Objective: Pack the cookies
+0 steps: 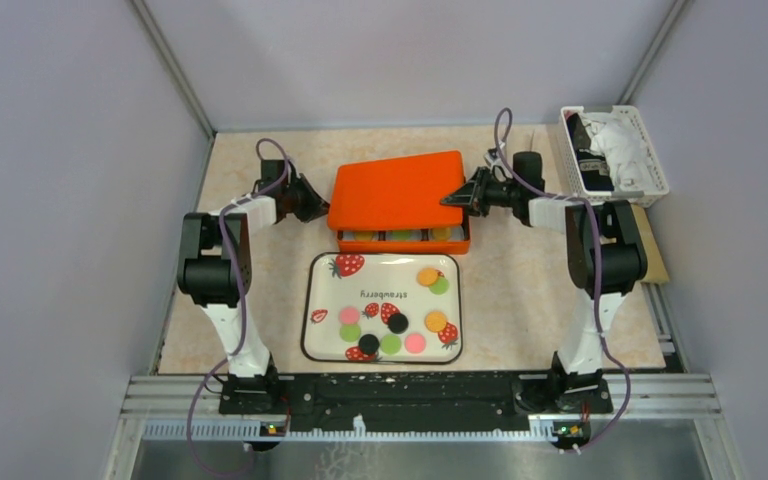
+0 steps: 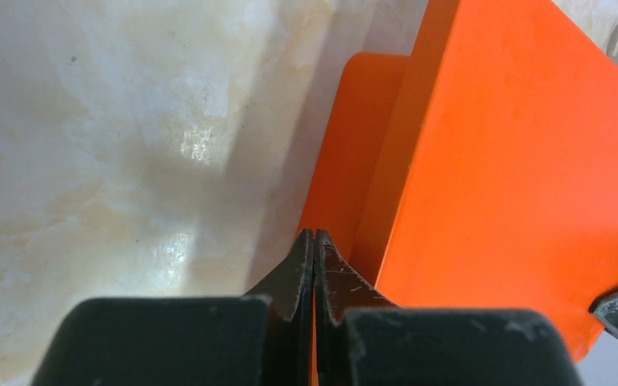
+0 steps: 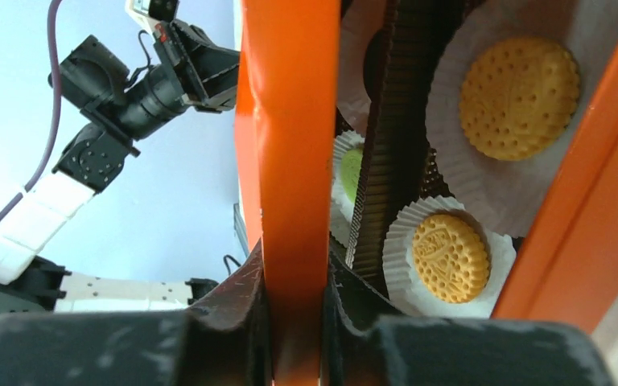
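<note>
Several cookies (image 1: pixel 398 323), small orange, pink, green and black discs, lie on the strawberry-print tray (image 1: pixel 322 272). Behind it stands the orange box (image 1: pixel 403 243) with its orange lid (image 1: pixel 395 188) tilted above it. My right gripper (image 1: pixel 457 197) is shut on the lid's right edge (image 3: pixel 290 121). Under the lid the right wrist view shows yellow cookies (image 3: pixel 520 96) in white paper cups and a green one (image 3: pixel 352 173). My left gripper (image 1: pixel 315 203) is shut on nothing, its tips (image 2: pixel 315 235) close to the box's left side (image 2: pixel 346 161).
A white slotted basket (image 1: pixel 653 160) holding white cloth and dark items sits at the back right corner. A brown flat piece (image 1: pixel 657 255) lies at the table's right edge. Grey walls close in on the left, right and back.
</note>
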`<state>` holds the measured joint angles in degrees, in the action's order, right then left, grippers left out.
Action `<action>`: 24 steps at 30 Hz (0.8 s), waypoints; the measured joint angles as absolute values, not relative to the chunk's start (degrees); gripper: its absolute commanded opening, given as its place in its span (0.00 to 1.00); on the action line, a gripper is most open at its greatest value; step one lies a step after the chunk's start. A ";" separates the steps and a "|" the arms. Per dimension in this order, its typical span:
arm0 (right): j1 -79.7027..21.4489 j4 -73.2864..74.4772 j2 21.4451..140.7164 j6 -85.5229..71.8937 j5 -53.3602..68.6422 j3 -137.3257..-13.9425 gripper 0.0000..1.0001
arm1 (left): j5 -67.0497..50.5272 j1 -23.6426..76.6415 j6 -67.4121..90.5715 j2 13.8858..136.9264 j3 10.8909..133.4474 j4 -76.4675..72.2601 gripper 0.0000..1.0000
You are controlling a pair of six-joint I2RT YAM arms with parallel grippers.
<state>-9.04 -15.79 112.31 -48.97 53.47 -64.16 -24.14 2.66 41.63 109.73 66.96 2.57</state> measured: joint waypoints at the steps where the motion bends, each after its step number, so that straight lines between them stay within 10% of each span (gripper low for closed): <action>1: -9.02 -16.86 112.29 -49.65 54.43 -64.16 0.00 | -24.01 2.61 41.56 109.80 66.96 2.48 0.00; 24: -9.52 -10.52 103.74 -45.89 56.03 -60.51 0.00 | -22.98 2.85 39.11 103.42 65.19 6.31 0.00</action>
